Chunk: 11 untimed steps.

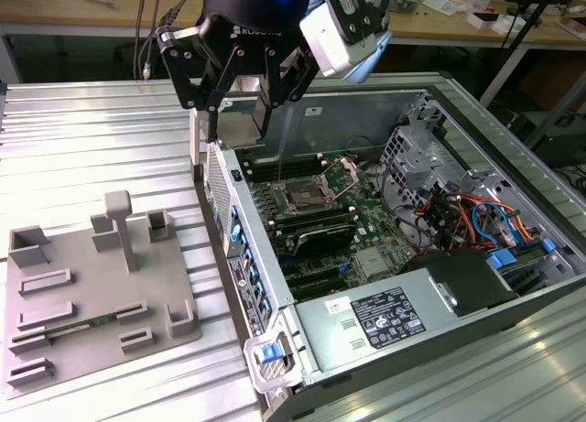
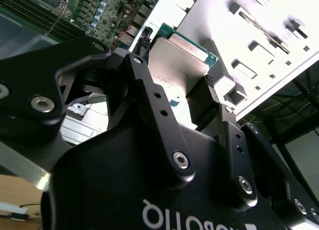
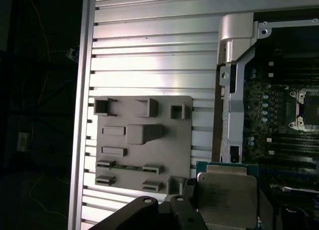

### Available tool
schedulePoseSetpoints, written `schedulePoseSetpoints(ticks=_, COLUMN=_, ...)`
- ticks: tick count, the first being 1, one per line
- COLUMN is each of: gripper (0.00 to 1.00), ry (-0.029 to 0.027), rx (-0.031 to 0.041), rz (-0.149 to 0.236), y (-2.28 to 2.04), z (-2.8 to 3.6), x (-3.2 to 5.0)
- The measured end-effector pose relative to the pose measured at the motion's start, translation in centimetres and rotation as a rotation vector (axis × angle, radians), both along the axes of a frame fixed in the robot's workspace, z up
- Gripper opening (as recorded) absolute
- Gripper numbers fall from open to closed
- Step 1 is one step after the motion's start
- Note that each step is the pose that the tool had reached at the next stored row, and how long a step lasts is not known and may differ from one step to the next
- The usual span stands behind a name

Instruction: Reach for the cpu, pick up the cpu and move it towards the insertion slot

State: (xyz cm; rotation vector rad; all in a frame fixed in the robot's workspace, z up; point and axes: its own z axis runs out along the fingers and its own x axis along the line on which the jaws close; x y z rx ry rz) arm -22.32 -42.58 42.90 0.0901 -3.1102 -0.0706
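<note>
Two black fingers (image 2: 209, 98) of gripper (image 2: 174, 65) clamped narrowly on thin square silvery-topped cpu (image 2: 177, 60), held aloft above open computer case wall (image 1: 240, 222), shiny-framed insertion slot (image 1: 302, 199) nearby.

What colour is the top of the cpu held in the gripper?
Pale silvery grey, with a green edge around it; the cpu shows best in the first wrist view.

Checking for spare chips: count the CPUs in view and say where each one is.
1. The cpu is clamped between the gripper fingertips in both wrist views, held above the case edge, short of the insertion slot. Others may be hidden.
</note>
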Motion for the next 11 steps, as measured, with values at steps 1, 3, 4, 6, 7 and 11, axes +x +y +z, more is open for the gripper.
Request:
schedulePoseSetpoints(ticks=1, gripper=0.55, ry=0.0, rx=0.0, rz=0.0, y=0.0, z=0.0, x=0.05)
schedulePoseSetpoints(ticks=3, gripper=0.55, ry=0.0, rx=0.0001, rz=0.0, y=0.0, z=0.0, x=0.17)
schedulePoseSetpoints(ticks=4, gripper=0.55, ry=0.0, rx=0.0, rz=0.0, y=0.0, z=0.0, x=0.22)
schedulePoseSetpoints(ticks=6, gripper=0.55, ry=0.0, rx=0.0, rz=0.0, y=0.0, z=0.0, x=0.36)
schedulePoseSetpoints(ticks=7, gripper=0.55, ry=0.0, rx=0.0, rz=0.0, y=0.0, z=0.0, x=0.44)
schedulePoseSetpoints(ticks=11, gripper=0.55, ry=0.0, rx=0.0, rz=0.0, y=0.0, z=0.0, x=0.67)
